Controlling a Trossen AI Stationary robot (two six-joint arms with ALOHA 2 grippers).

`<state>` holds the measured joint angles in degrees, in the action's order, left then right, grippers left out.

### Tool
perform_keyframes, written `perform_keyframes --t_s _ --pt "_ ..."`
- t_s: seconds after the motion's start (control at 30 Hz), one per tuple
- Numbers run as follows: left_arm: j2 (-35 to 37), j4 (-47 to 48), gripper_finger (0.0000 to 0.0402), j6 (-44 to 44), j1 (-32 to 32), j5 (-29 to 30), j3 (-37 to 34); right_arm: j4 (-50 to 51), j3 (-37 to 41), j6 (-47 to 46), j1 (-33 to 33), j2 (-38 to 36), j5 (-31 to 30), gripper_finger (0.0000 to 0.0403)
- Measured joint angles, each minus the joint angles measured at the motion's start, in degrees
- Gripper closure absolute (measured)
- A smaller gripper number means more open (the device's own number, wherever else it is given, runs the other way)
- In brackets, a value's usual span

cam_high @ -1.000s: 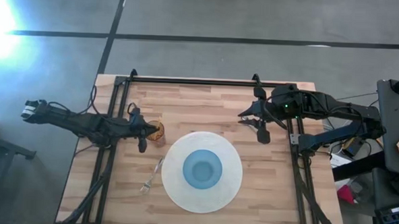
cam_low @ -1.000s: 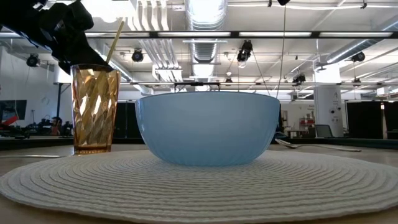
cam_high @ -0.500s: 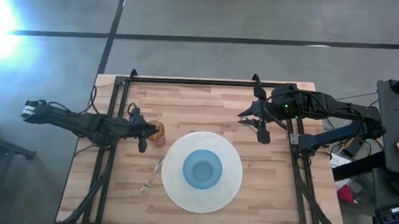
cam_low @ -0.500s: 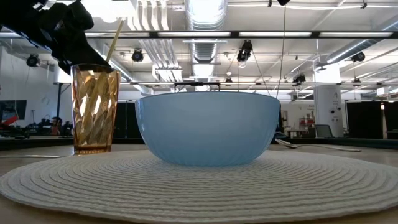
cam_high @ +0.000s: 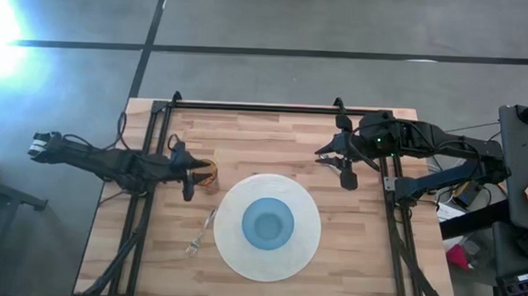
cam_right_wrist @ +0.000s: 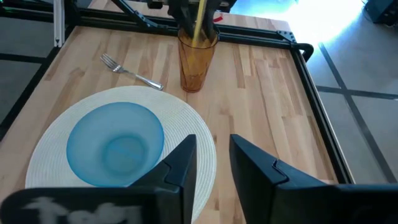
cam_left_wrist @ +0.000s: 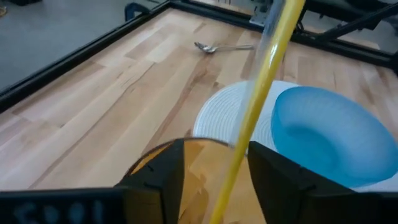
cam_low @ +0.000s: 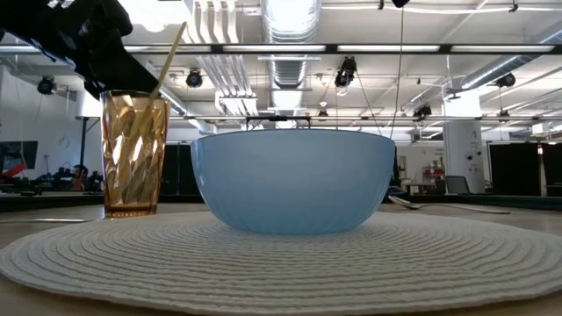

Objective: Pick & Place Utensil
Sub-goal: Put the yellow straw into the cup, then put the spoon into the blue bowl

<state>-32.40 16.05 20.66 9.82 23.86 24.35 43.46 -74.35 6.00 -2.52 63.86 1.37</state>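
Yellow straw (cam_left_wrist: 261,93) stands tilted in amber cup (cam_right_wrist: 196,59), just beside placemat (cam_high: 228,245); left gripper (cam_left_wrist: 214,180) over cup w/ fingers apart, straw btwn them unclamped; right gripper (cam_right_wrist: 211,162) parted, empty, far side of placemat; straw prob. light, thin, slick, crushable, so pinch mid-shaft gently.

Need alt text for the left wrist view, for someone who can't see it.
A yellow straw stands tilted in an amber cup, between the open fingers of the left pincer. Beyond lie a blue bowl on a white round placemat and a spoon on the wooden table.
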Motion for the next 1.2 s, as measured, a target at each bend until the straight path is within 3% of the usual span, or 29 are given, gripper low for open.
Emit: perform_keyframes --t_s 0.23,0.67,0.9,1.2 --pt "0.02 0.14 0.0199 -1.32 0.00 -0.79 2.32 0.02 0.00 -0.02 -0.02 0.00 -0.01 0.0303" --pt "0.02 0.31 0.0197 -8.14 0.00 -0.74 10.03 0.96 0.00 -1.67 -0.01 0.00 0.00 0.0318" --pt "0.00 0.13 0.0197 -11.40 0.02 -0.99 14.15 4.24 0.00 -5.28 0.00 0.00 -0.50 0.0306" --pt "-1.89 -2.57 0.0197 -11.27 0.04 -9.84 13.71 9.86 1.00 -7.64 -0.19 0.00 -7.41 0.0264"
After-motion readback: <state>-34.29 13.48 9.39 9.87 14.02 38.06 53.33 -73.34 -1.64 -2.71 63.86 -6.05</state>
